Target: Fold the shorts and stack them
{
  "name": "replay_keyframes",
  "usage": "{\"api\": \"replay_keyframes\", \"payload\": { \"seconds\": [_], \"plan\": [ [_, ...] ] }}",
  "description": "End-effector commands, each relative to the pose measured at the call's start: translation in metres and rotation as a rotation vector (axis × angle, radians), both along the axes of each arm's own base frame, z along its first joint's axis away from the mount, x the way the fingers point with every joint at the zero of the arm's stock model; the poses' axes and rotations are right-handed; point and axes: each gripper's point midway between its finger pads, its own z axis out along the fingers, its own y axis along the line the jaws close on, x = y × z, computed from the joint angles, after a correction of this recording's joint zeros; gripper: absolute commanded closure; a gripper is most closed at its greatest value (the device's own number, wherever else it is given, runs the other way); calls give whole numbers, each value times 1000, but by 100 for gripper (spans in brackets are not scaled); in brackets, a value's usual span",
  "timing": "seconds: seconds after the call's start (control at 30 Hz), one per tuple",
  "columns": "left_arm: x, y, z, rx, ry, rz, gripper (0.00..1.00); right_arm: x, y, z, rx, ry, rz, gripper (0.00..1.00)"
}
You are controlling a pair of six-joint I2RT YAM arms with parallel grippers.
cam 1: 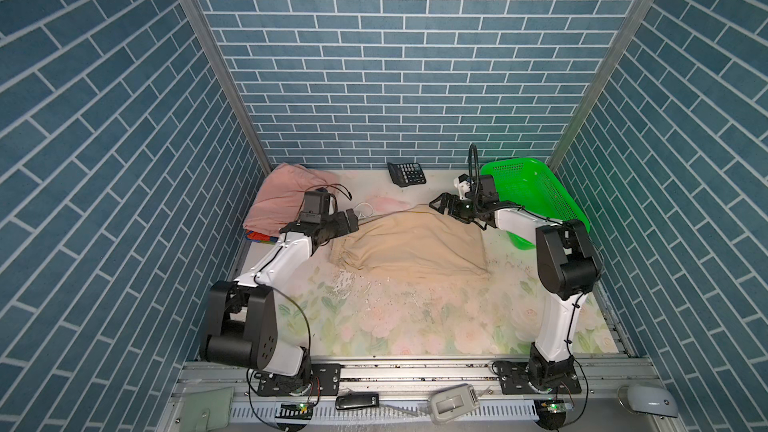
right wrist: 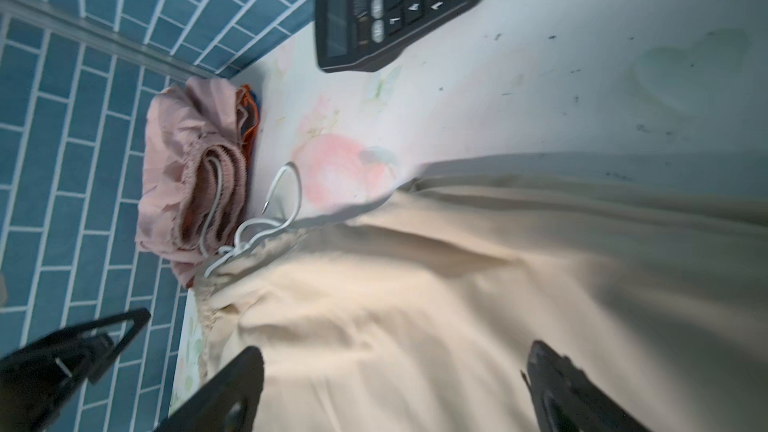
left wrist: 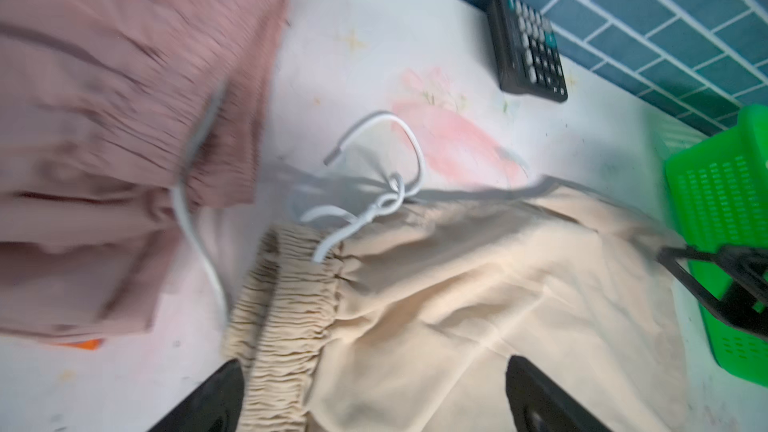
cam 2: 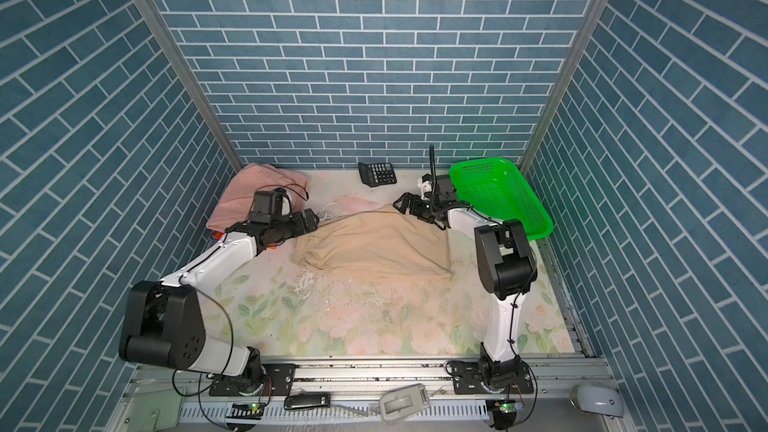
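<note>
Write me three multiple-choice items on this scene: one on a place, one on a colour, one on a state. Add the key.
1. Where does the calculator lie?
A. By the back wall, between the pink shorts and the basket
B. Inside the basket
C. On top of the pink shorts

2. What colour are the shorts spread out in the middle?
A. Pink
B. Rainbow-striped
C. Beige

3. How does the left pincer stand?
A. Shut on the pink shorts
B. Open
C. Shut on the basket

Key:
1. A: both top views show it at the foot of the wall, with the pink shorts on one side and the basket on the other.
2. C: the beige shorts lie spread between the two arms.
3. B: the left wrist view shows its jaws wide apart over the beige waistband, gripping nothing.
</note>
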Motion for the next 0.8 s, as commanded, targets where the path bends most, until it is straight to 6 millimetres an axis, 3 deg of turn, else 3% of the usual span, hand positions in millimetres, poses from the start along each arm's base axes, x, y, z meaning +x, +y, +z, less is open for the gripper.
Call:
{"api": "replay_keyframes", "payload": {
  "seconds": [0.0,0.17,0.4,0.6,0.77],
  "plan": [
    [-28,32,-41,117,166,22,1,-31,-11,3,-77,-18,39,1],
    [-35,22,-71,70,223,-22,4,-65,-26,-3,-117,1,58,1],
    [-24,13,-101,42,302,-52,8,-96,-38,-16,-124,35,66,1],
    [-7,8,-117,34,334,-70,10,-108,-42,-20,-115,48,59,1],
    [-5,2,-131,23,379,-102,26,-113,-51,-26,-135,67,38,1]
  ]
}}
